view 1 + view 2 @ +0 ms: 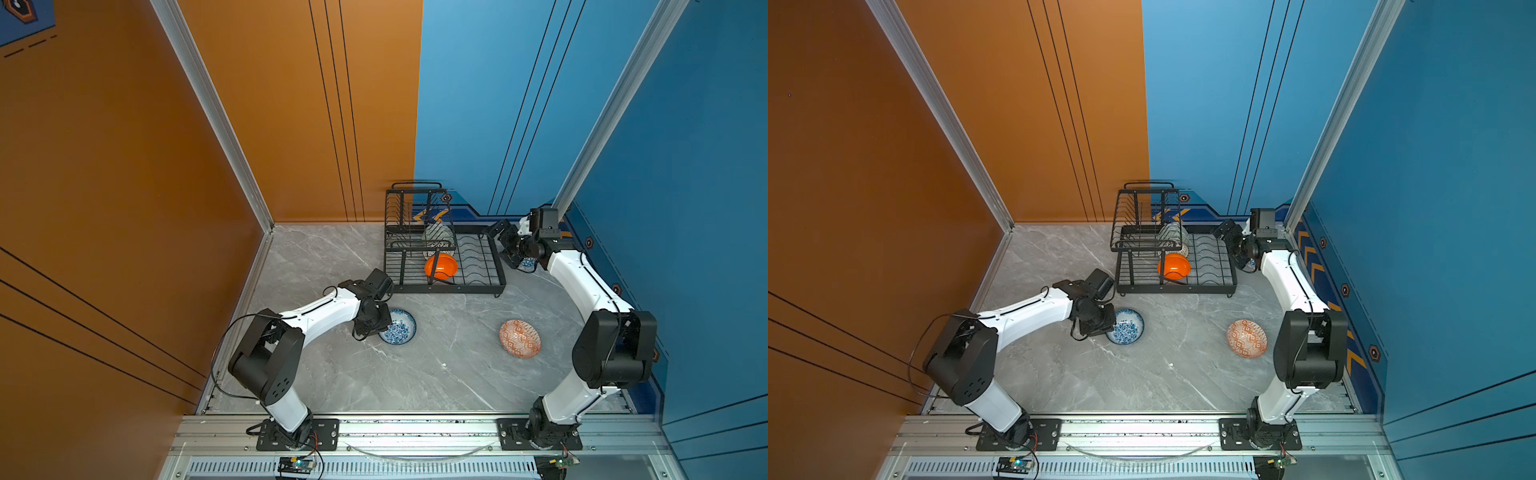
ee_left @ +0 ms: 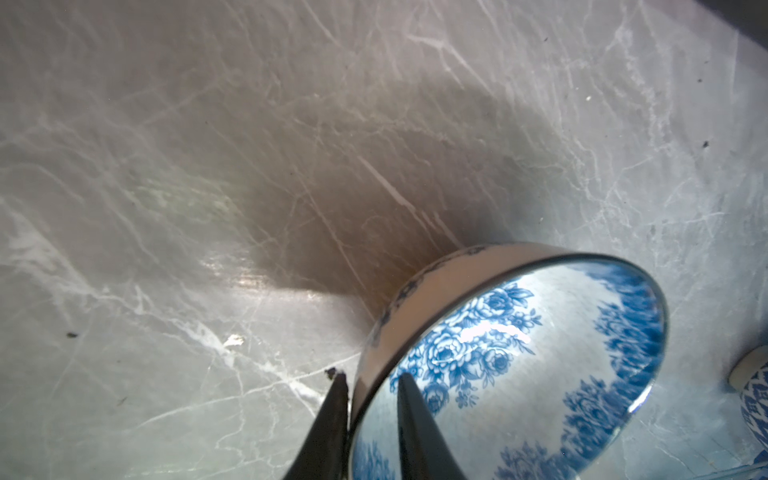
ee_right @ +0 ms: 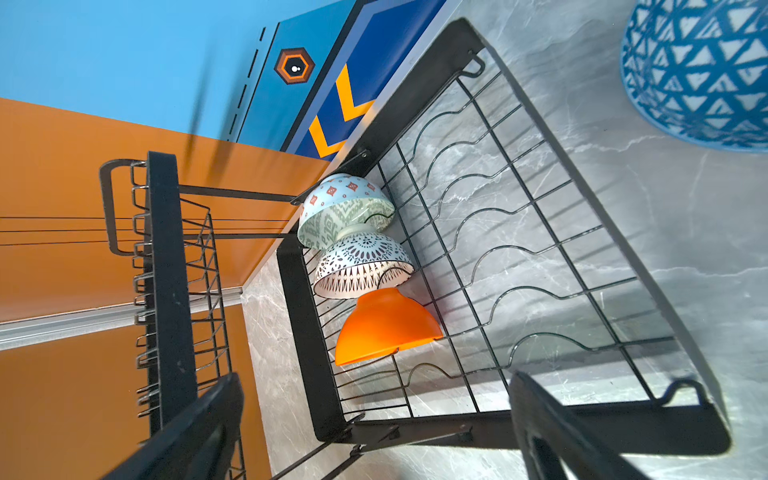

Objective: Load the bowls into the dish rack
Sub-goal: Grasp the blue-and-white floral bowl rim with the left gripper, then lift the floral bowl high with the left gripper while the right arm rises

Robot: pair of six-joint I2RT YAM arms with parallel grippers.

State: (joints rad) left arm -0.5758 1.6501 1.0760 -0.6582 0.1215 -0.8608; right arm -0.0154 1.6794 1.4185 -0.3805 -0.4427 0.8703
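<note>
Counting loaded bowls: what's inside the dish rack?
Three bowls lean in a row in the dish rack: pale-green patterned bowl, dark-lattice white bowl, plain orange bowl. Its upper basket partly hides what lies beneath it.

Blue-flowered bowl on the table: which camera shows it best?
The left wrist view: the blue-flowered bowl fills it close up, flowers sharp. In both top views it is small and distant. The right wrist view does not show it.
</note>
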